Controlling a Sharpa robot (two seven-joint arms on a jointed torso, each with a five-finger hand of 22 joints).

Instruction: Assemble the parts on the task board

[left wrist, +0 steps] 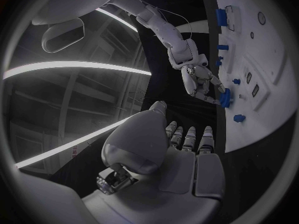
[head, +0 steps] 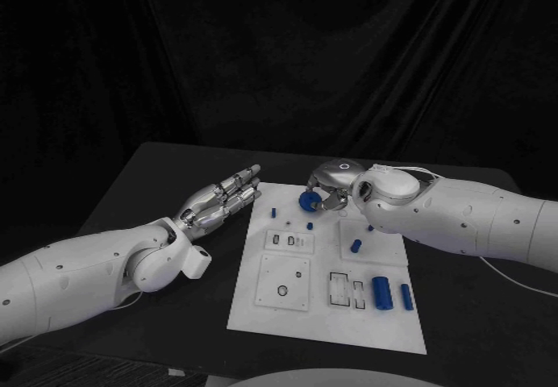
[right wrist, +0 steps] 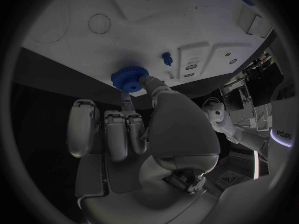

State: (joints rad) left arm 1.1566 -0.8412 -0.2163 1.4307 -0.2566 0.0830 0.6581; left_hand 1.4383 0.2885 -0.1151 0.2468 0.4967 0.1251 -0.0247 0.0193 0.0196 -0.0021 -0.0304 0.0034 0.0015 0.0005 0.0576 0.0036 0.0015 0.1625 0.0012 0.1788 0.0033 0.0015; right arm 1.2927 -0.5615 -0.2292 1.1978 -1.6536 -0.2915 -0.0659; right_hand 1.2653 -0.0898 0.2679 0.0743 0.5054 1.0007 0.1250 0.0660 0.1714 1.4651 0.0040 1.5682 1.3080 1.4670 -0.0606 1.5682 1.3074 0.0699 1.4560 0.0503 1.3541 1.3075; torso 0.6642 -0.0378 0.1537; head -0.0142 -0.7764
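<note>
1. Head view. The right hand [head: 331, 187] hung over the far end of the white task board [head: 279, 318], pinching a blue toothed gear [head: 310, 201] between thumb and a finger, the other fingers loosely curled. The gear was held just above the board's far edge, a little left of the middle, its flat face turned partly sideways (not lying flat on the plate). The left hand [head: 221, 200] lay off the board's left edge, fingers straight and close together, holding nothing. A small blue peg [head: 274, 213] stood just nearer the robot than the gear; a large blue cylinder [head: 381, 292] and a slimmer blue bar [head: 407, 297] lay at the near right corner.

2. Left wrist view. The left hand [left wrist: 187, 149] showed flat, extended fingers with nothing in them. Beyond it the right hand [left wrist: 202, 82] held the gear [left wrist: 224, 97] at the board's [left wrist: 261, 119] edge.

3. Right wrist view. The right hand [right wrist: 156, 119] had a fingertip [right wrist: 149, 82] pressed to the gear [right wrist: 127, 78], which sat directly ahead of the fingers against the board [right wrist: 124, 30]. A blue pin [right wrist: 166, 58] stood near, beyond the gear. By my reading the right hand was nearer, and seating turns on levelling the gear's axis.
</note>
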